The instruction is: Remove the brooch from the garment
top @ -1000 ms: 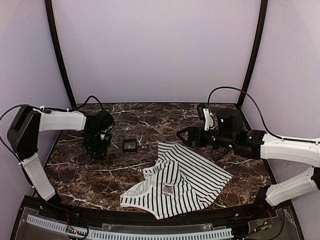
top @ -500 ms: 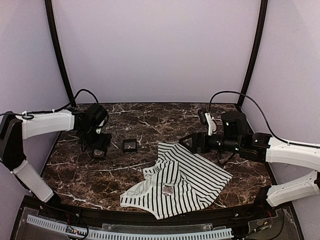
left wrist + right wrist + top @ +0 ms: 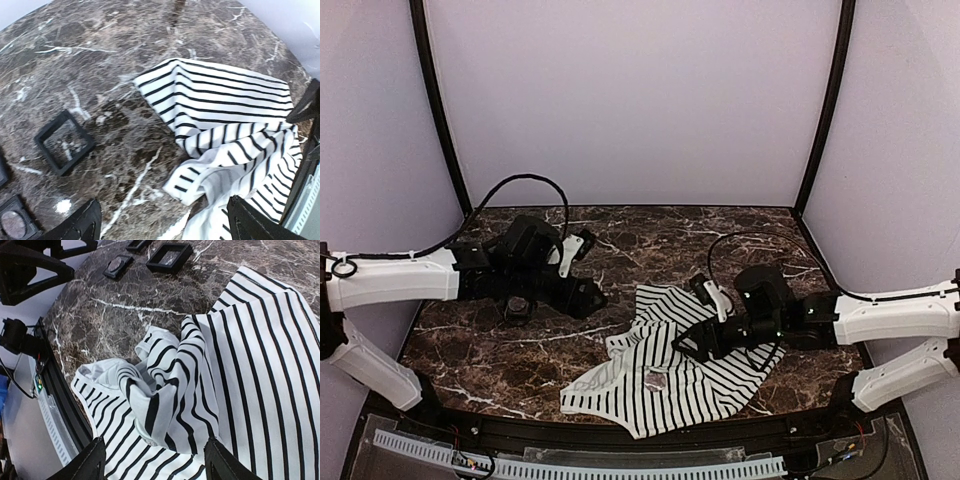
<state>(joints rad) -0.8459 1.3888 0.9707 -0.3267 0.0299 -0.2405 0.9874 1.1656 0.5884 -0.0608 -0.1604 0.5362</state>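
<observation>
We see the garment (image 3: 720,365) lying crumpled on the dark marble surface (image 3: 620,235), in the lower middle of the top view, close to the front edge. It is white with thin black stripes. A small pale spot sits on its lower part. We think this is the brooch (image 3: 656,380), but it is too small to be sure.

The right end effector (image 3: 692,345) hangs low over the middle of the garment. Its fingers are apart, and in the right wrist view a bunched-up bit of the cloth lies below the gap between them.

The left end effector (image 3: 588,297) is at the middle left of the top view, near the garment's upper left corner. Its fingers are wide apart and hold nothing.

In the left wrist view, a square black box (image 3: 65,141) lies on the surface at the left, apart from the garment. A second black box (image 3: 15,225) lies in the bottom left corner.
</observation>
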